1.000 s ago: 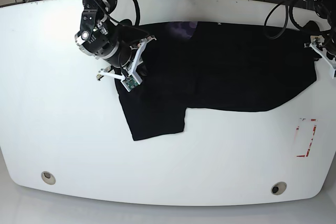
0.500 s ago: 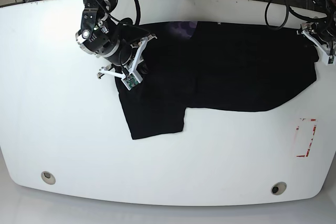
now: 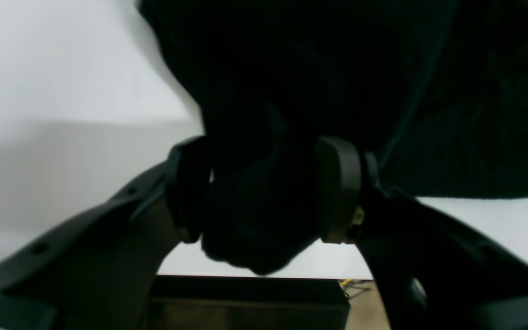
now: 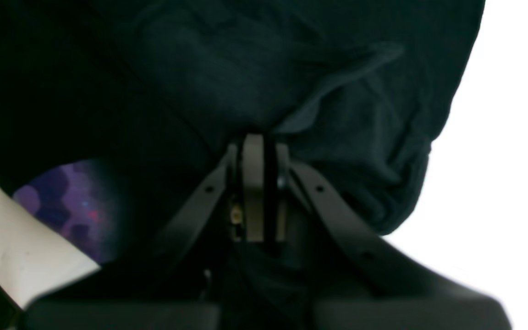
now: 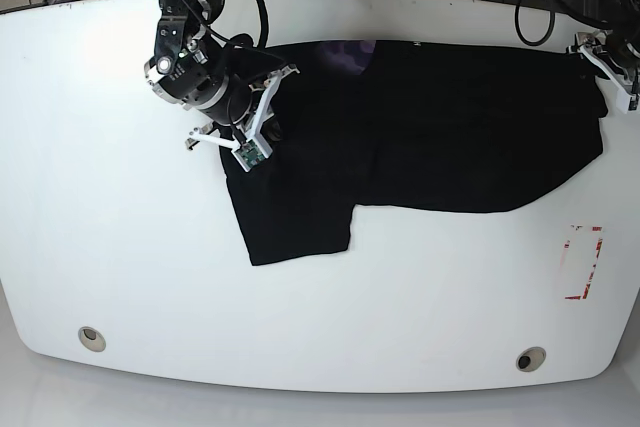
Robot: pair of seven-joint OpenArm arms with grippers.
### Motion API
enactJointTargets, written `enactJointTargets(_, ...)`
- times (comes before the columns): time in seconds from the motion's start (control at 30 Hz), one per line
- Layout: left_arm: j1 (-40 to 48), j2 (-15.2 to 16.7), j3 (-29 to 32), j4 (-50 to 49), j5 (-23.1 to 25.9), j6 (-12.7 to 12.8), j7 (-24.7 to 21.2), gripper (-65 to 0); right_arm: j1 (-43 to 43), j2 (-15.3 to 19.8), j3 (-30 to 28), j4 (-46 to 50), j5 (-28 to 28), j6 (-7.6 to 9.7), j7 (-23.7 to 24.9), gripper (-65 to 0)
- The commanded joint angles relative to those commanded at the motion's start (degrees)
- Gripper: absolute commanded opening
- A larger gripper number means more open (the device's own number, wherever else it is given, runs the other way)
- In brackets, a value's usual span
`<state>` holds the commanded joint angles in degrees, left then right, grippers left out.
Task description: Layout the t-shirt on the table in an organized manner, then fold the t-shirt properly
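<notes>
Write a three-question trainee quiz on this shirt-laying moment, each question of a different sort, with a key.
1. True or false: the right gripper is pinched shut on the t-shirt.
2. Multiple choice: what sits between the left gripper pads? A) nothing B) a bunched wad of black cloth C) a red tape mark
3. Fill in: the purple patch at the shirt's neck lies toward the table's ____ edge in the base view.

Key: 1 true; 2 B; 3 far.
</notes>
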<state>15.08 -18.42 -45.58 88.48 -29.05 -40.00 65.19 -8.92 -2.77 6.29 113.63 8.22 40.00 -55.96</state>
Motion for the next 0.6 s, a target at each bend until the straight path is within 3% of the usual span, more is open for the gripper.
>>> enactJointTargets(0.03, 0.0, 0.0, 0.7, 0.1, 0.4, 0.0, 0.0, -32.5, 0.0, 0.0, 0.0, 0.0, 0.0, 0.0, 0.0, -65.0)
enactJointTargets(0.1, 0.0, 0.0, 2.4, 0.2, 1.3, 0.0, -0.1, -40.1, 0.0, 0.0, 0.0, -0.1, 0.0, 0.0, 0.0, -65.0)
enactJointTargets(0.17, -0.1, 0.0, 3.0, 0.1, 2.2, 0.0, -0.2, -51.9, 0.0, 0.0, 0.0, -0.1, 0.0, 0.0, 0.0, -65.0)
enactJointTargets(0.2, -0.1, 0.1, 3.0, 0.1, 2.4, 0.0, -0.2, -54.7, 0.0, 0.0, 0.0, -0.1, 0.0, 0.0, 0.0, -65.0)
enactJointTargets(0.23, -0.2, 0.3, 3.1, 0.3, 3.3, 0.0, -0.2, -62.8, 0.0, 0.0, 0.0, -0.1, 0.0, 0.0, 0.0, -65.0)
enactJointTargets(0.27, -0.2, 0.4, 3.1, 0.5, 4.0, 0.0, -0.2, -65.0, 0.0, 0.0, 0.0, -0.1, 0.0, 0.0, 0.1, -65.0)
enactJointTargets(0.6, -0.6, 0.4, 0.0, 8.1, 5.2, 0.0, -0.2, -65.0, 0.0, 0.0, 0.4, -0.1, -0.1, 0.0, 0.1, -65.0)
